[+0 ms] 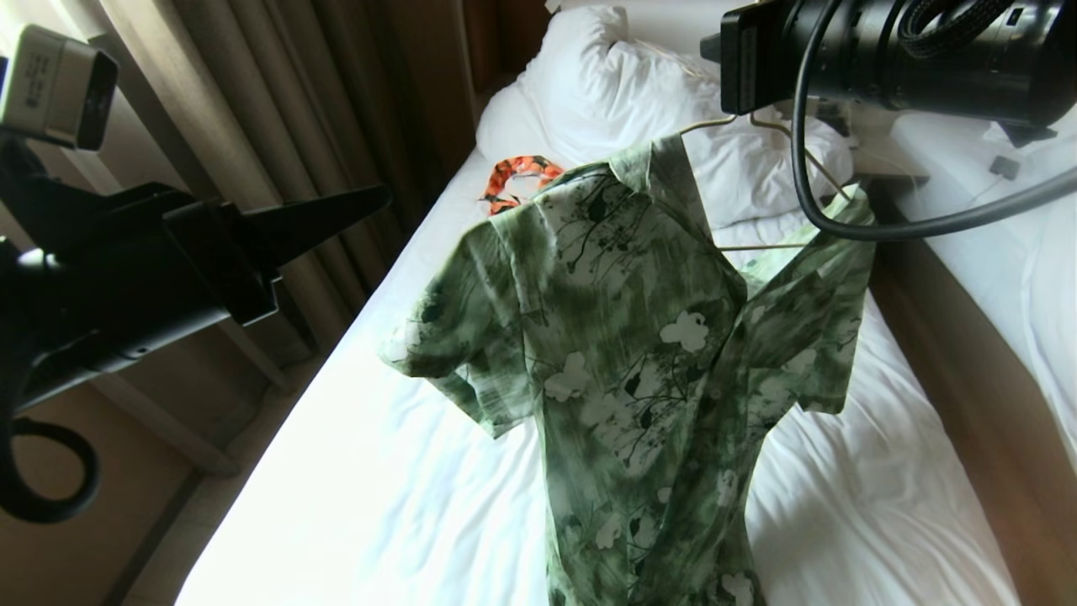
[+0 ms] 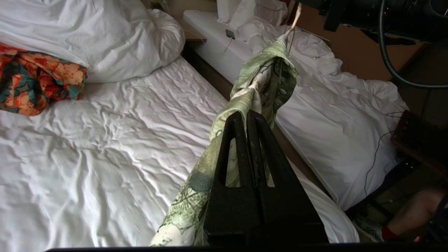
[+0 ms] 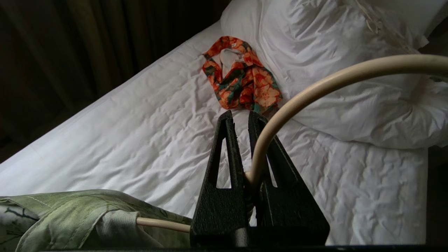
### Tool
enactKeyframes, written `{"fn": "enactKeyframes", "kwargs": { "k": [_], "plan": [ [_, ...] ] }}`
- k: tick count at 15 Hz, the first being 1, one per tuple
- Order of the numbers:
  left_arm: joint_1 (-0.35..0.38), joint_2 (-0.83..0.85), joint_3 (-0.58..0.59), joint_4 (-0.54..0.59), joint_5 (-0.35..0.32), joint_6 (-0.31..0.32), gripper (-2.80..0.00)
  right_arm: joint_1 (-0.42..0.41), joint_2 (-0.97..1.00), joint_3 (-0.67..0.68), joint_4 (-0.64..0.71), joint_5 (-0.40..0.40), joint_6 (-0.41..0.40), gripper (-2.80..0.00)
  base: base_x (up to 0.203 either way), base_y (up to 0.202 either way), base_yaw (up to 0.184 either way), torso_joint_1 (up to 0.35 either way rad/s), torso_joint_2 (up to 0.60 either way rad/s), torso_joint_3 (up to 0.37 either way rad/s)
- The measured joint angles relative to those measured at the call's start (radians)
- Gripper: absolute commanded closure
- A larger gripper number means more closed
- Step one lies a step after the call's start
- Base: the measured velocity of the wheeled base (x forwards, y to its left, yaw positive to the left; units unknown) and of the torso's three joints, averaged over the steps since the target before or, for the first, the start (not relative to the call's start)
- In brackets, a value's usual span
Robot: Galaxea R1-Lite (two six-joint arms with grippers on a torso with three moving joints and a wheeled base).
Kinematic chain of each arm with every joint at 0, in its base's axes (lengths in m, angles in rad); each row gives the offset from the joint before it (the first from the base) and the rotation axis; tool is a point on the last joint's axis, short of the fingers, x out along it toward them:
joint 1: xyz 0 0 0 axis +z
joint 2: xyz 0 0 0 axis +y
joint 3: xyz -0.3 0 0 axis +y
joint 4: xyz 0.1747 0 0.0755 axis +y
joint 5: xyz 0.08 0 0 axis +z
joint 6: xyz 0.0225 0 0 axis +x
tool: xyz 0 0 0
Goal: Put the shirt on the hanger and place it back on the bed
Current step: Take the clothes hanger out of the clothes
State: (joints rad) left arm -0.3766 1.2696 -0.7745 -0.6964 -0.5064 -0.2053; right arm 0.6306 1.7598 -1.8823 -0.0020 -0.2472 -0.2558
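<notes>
Head view: the shirt (image 1: pixel 639 353) hangs on the hanger (image 1: pixel 757 244) above the bed (image 1: pixel 379 505), lower hem trailing down toward the sheet. One shoulder sits on the wire; the other side droops off toward the collar, so it looks only half seated — my judgement. My left tool (image 1: pixel 320 210) is off to the side, clear of the cloth, its tips together and empty. An orange floral garment (image 1: pixel 517 178) lies near the pillow (image 1: pixel 623 93).

Left wrist view: left tool (image 2: pixel 245 115) pressed shut on nothing, shirt (image 2: pixel 259 87) beyond it, seen edge-on as a limp rope of fabric. A second bed (image 2: pixel 332 115) lies behind.

Right wrist view: my right tool (image 3: pixel 241 120) is clamped on the hanger (image 3: pixel 315 87) at the neck, where the hook curves away; shirt collar (image 3: pixel 70 217) bunched on the wire arm.

Handling: cloth is light, soft and slippery on thin wire — likely to slide if tilted. Wire is stiff but thin; the neck is the sound place to hold.
</notes>
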Motion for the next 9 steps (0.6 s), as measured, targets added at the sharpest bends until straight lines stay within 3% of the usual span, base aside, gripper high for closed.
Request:
{"fn": "enactKeyframes", "kwargs": {
  "k": [4, 9],
  "plan": [
    [-0.001, 0.004, 0.000, 0.000, 0.000, 0.000, 0.00, -0.030, 0.016, 0.000, -0.065, 0.000, -0.031, 0.00, 0.000, 0.000, 0.000, 0.237, -0.61, -0.376],
    [-0.017, 0.011, 0.006, 0.001, 0.002, 0.001, 0.00, -0.049, 0.021, -0.003, -0.068, 0.000, -0.050, 0.00, 0.000, 0.000, 0.000, 0.160, -0.39, -0.234]
  ]
}}
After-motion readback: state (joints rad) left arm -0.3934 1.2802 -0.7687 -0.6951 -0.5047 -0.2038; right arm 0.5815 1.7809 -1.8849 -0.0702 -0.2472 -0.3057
